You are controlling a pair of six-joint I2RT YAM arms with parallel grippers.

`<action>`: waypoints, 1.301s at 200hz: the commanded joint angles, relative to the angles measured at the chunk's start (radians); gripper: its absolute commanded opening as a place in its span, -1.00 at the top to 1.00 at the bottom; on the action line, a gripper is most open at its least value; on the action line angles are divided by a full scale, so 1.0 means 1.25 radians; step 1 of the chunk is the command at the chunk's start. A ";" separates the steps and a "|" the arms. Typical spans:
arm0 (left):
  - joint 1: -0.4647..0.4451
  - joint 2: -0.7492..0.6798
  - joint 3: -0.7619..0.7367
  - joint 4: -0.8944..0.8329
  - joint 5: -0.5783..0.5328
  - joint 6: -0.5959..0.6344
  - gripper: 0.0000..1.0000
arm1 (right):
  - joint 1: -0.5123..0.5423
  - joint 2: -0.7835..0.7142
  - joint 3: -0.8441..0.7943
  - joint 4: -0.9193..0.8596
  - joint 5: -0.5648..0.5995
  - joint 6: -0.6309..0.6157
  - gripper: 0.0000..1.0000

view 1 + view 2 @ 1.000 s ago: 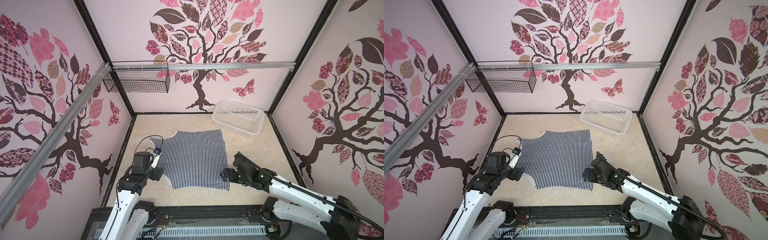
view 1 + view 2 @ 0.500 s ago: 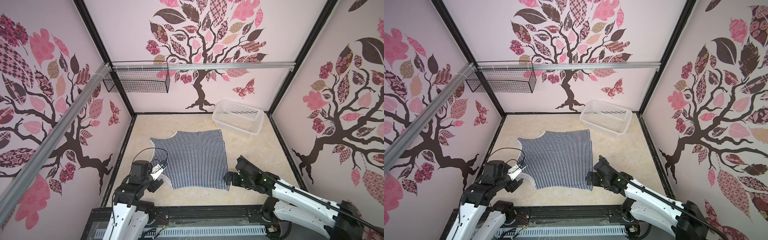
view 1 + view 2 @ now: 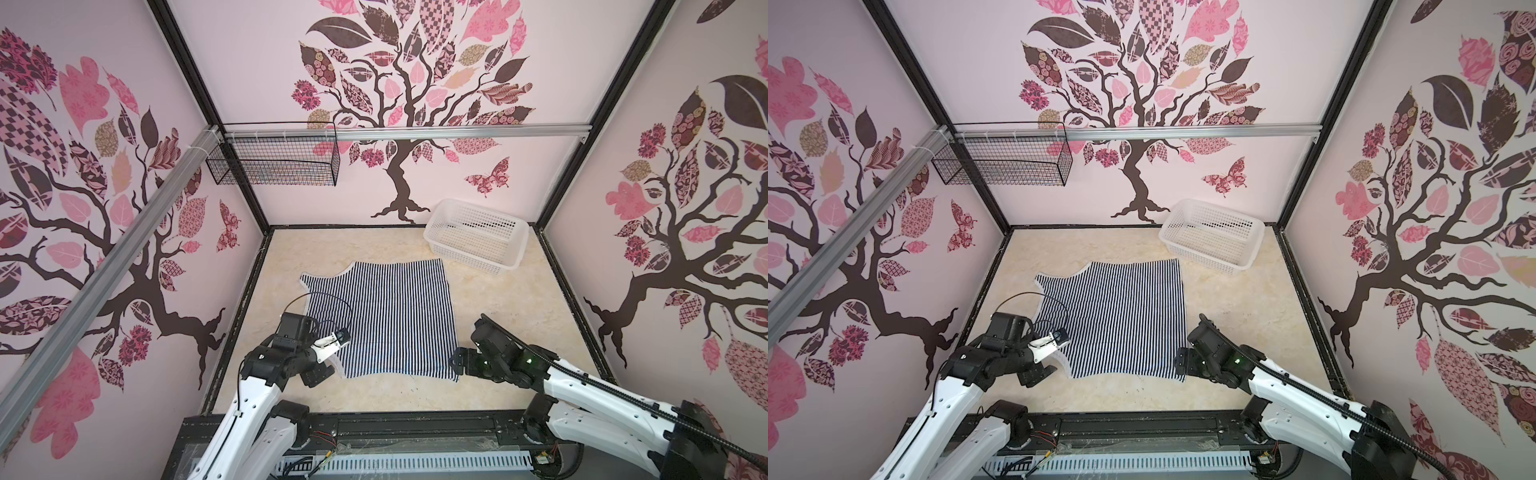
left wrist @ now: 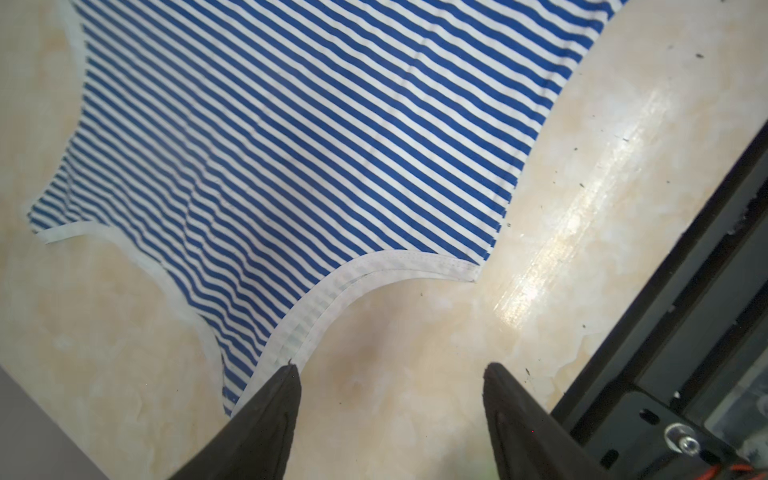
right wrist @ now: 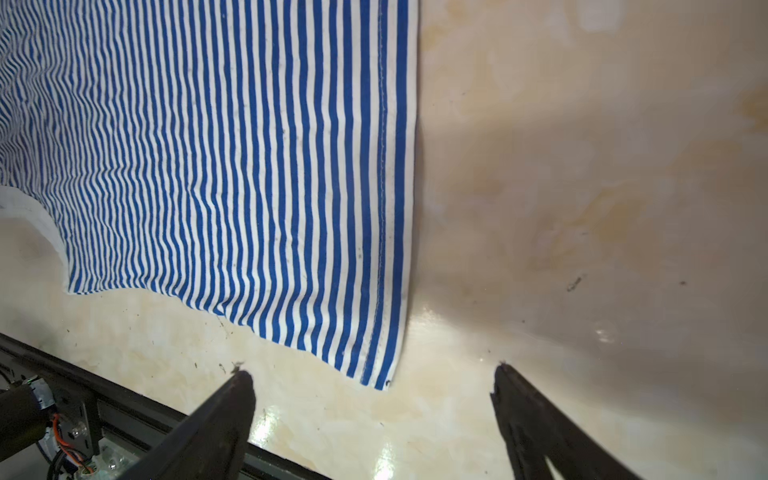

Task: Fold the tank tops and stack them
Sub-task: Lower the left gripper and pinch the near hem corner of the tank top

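Note:
One navy-and-white striped tank top lies spread flat on the table, straps to the left and hem to the right. My left gripper hovers above its near-left strap. In the left wrist view the left gripper is open over bare table, and one fingertip is above the white-edged strap of the tank top. My right gripper sits at the near-right hem corner. In the right wrist view the right gripper is open and holds nothing, with the corner of the tank top just ahead of the gap.
A white perforated basket stands at the back right of the table. A black wire basket hangs from the rail at the back left. The black front frame runs close behind both grippers.
The left gripper has come toward the front edge along the top's left side to the near strap, and its jaws have narrowed somewhat. The right gripper has shifted slightly nearer the front.

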 commanded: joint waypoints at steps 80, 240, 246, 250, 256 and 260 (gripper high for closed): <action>-0.291 0.082 -0.074 0.117 -0.174 -0.072 -0.46 | 0.095 0.101 0.039 0.022 0.045 0.035 -0.57; -0.290 0.190 -0.148 0.291 -0.159 -0.071 -0.45 | 0.155 0.152 0.057 0.026 0.064 0.061 -0.17; -0.291 0.187 -0.145 0.282 -0.152 -0.071 -0.45 | 0.156 0.151 0.057 0.025 0.064 0.062 -0.17; -0.291 0.185 -0.142 0.276 -0.147 -0.072 -0.45 | 0.156 0.150 0.057 0.025 0.066 0.062 -0.16; -0.290 0.180 -0.140 0.263 -0.136 -0.072 -0.45 | 0.156 0.149 0.057 0.025 0.067 0.062 -0.16; -0.290 0.176 -0.137 0.257 -0.129 -0.072 -0.45 | 0.156 0.149 0.057 0.025 0.067 0.062 -0.15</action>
